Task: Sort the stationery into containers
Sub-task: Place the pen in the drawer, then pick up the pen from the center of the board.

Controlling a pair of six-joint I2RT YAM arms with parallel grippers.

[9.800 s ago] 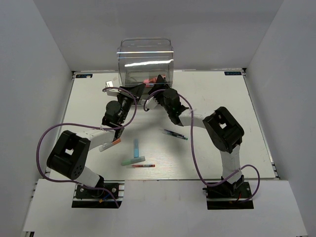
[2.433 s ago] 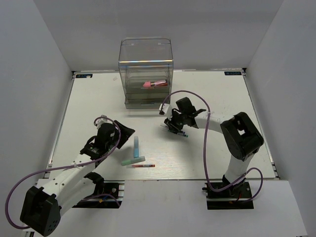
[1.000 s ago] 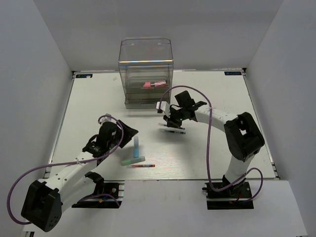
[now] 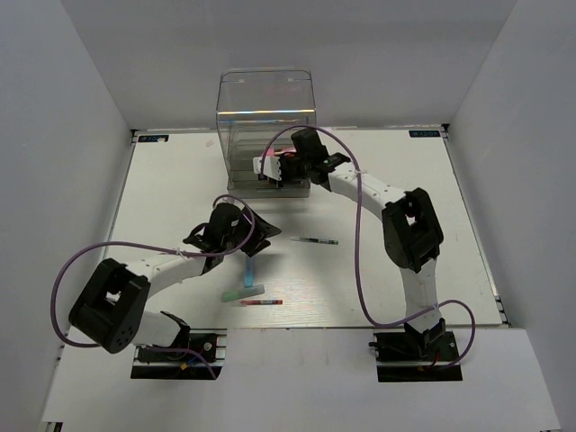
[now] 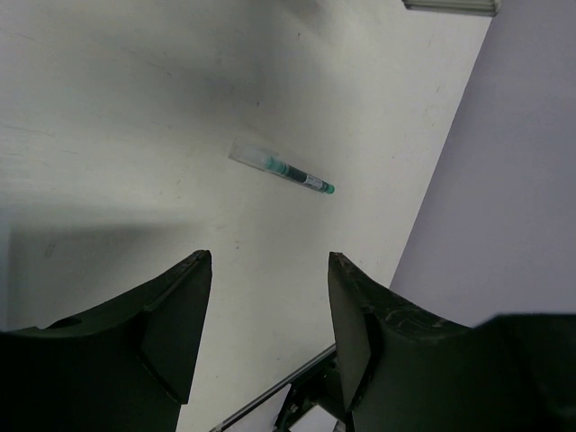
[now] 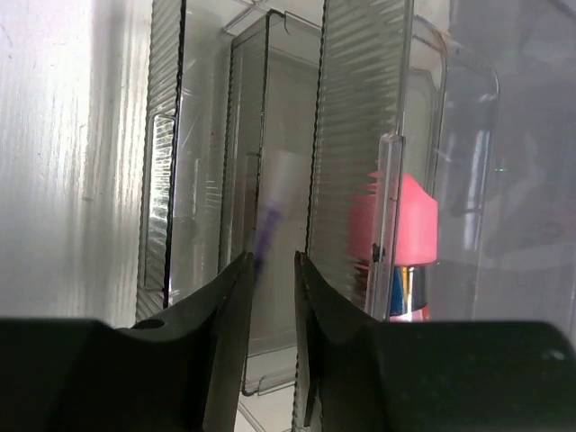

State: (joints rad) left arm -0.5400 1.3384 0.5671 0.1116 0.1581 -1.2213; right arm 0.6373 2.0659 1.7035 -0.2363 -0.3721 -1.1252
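The clear box (image 4: pixel 265 112) with stacked drawers stands at the back centre. A pink marker (image 4: pixel 268 160) lies in a drawer and shows in the right wrist view (image 6: pixel 407 220). My right gripper (image 4: pixel 275 169) is at the drawer fronts (image 6: pixel 270 180), jaws a narrow gap apart. A blurred thin dark pen (image 6: pixel 267 227) sits just past its left fingertip. My left gripper (image 4: pixel 261 236) is open and empty (image 5: pixel 268 256), just left of a thin dark pen (image 4: pixel 315 240) (image 5: pixel 283 168). A light blue marker (image 4: pixel 247 270), a teal-green marker (image 4: pixel 243 293) and a thin red pen (image 4: pixel 262 302) lie on the table.
The white table (image 4: pixel 405 207) is walled by grey panels on the left, right and back. Purple cables loop off both arms above the table. The left arm lies low across the front left.
My right gripper has left the table's middle with one of the two thin dark pens and reached the box's drawers. My left gripper has moved right towards the remaining dark pen.
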